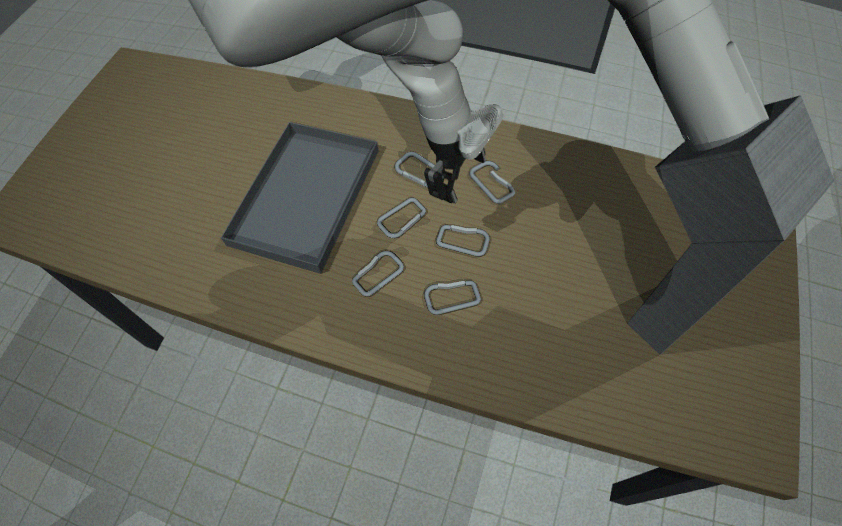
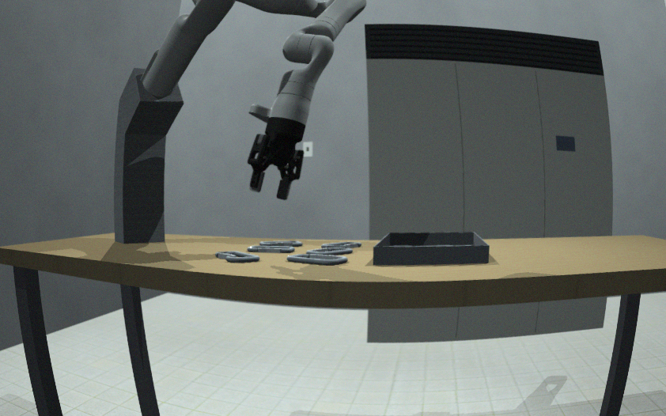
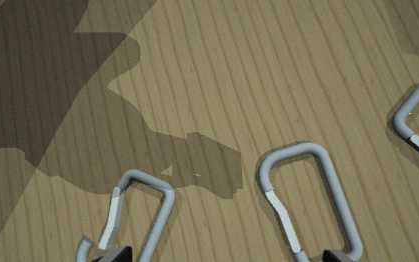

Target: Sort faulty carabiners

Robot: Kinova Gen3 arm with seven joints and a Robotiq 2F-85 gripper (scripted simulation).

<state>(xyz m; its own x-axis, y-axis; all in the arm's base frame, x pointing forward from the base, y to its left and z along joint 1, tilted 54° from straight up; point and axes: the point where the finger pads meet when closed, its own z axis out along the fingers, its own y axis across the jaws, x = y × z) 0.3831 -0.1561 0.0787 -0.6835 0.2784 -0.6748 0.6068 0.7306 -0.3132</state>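
Note:
My gripper (image 1: 465, 176) (image 2: 269, 193) (image 3: 229, 256) is open and empty, high above the table's back part. Below it, the back right carabiner (image 1: 480, 189) (image 2: 245, 259) (image 3: 158, 222) lies flat with its gate swung inward, leaving a gap at the hook. The back left carabiner (image 1: 397, 164) (image 2: 319, 262) is partly hidden behind a finger in the top view. The middle carabiner (image 1: 460, 250) (image 3: 338, 192) and the front right one (image 1: 457, 308) (image 3: 401, 120) look closed. Two more lie nearer the tray. The grey tray (image 1: 274, 254) (image 2: 431, 255) is empty.
The carabiners lie apart on the wooden table (image 1: 169, 163) (image 2: 558, 258), between the tray and the robot's dark pedestal (image 1: 712, 261) (image 2: 143, 196). The tray's low walls stand up around it. Arm shadows cross the table.

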